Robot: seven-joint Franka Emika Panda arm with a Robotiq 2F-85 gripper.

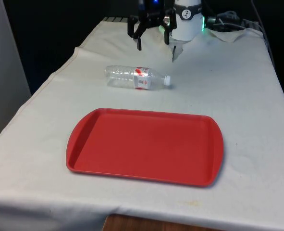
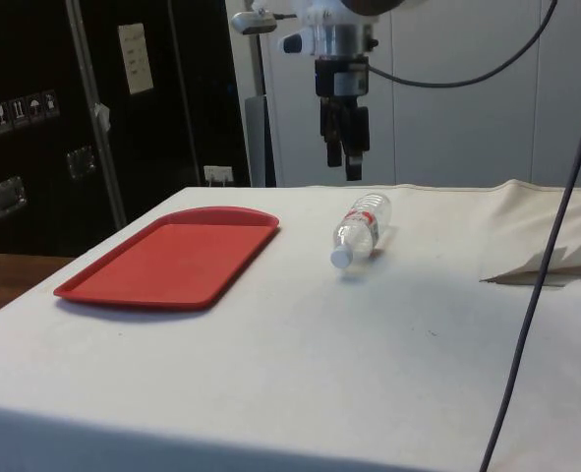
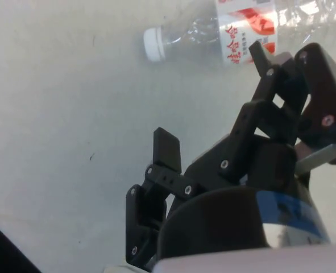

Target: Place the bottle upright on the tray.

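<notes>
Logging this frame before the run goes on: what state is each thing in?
bottle: lying on its side on the cloth, white cap on, looks empty, untouched
tray: flat on the table, nothing on it
gripper: open, holding nothing, raised above the bottle

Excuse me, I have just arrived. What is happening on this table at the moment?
A robot arm is about to pick up a clear plastic bottle and stand it on the red tray. The bottle lies on its side on the white cloth, apart from the tray, with its white cap pointing to the front view's right. The gripper hangs open above the bottle and touches nothing. Nothing is on the tray yet.
</notes>
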